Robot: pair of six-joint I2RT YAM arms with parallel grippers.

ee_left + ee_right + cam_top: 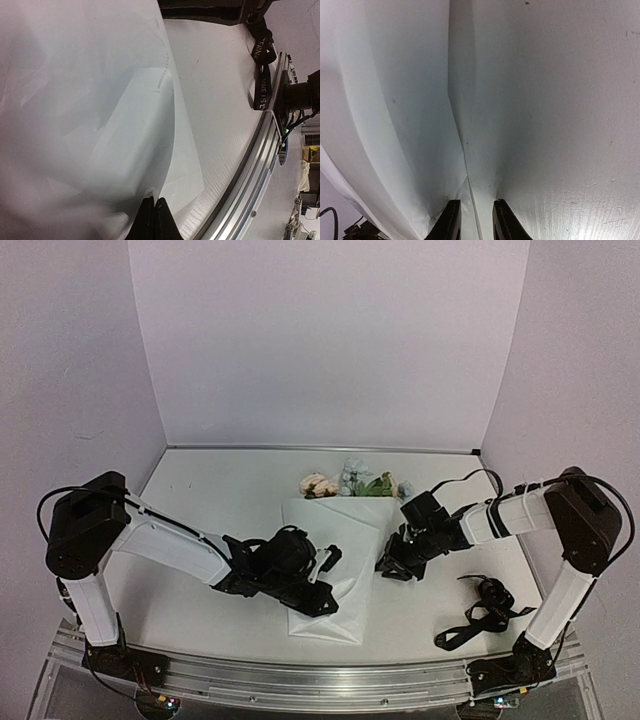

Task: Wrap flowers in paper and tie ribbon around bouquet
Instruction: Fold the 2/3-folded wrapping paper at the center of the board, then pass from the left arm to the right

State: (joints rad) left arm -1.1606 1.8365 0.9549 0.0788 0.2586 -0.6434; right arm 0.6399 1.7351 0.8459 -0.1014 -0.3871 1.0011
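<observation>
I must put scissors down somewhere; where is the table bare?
Bare: the far-left table, between walls, flowers and paper. Crowded: the middle, with left gripper and right gripper at the paper; ribbon lies near right.

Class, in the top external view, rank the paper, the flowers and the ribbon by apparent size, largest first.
1. The paper, clearly largest.
2 and 3. The ribbon and the flowers look alike in extent; the ribbon lies nearer the camera, so their order is unsure.
</observation>
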